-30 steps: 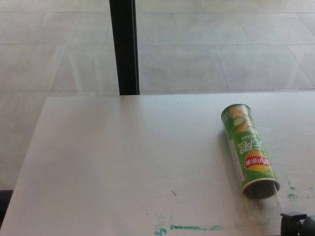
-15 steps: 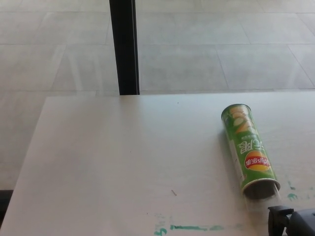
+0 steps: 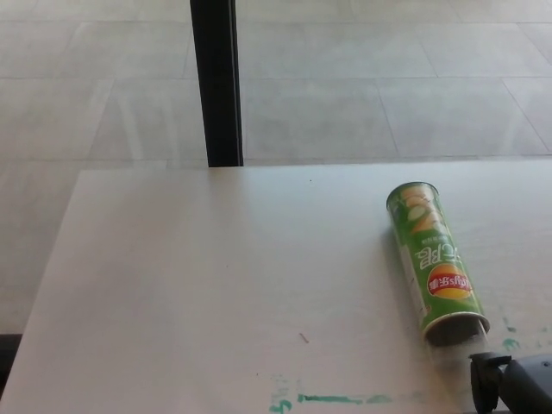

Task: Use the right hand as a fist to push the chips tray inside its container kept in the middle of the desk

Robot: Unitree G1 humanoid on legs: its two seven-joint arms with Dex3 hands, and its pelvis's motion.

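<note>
Where the desk (image 3: 216, 285) meets the picture's lower right corner, only a black edge of the right hand (image 3: 513, 384), just below the open near end of the green chips container (image 3: 434, 259). Cannot tell fingers' spread or any contact. Lying on its side, right of centre. Clear tray barely visible at its mouth.

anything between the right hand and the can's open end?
Head view: only the clear chips tray sticking out of the green chips can, just ahead of the right hand; otherwise bare desk.
</note>
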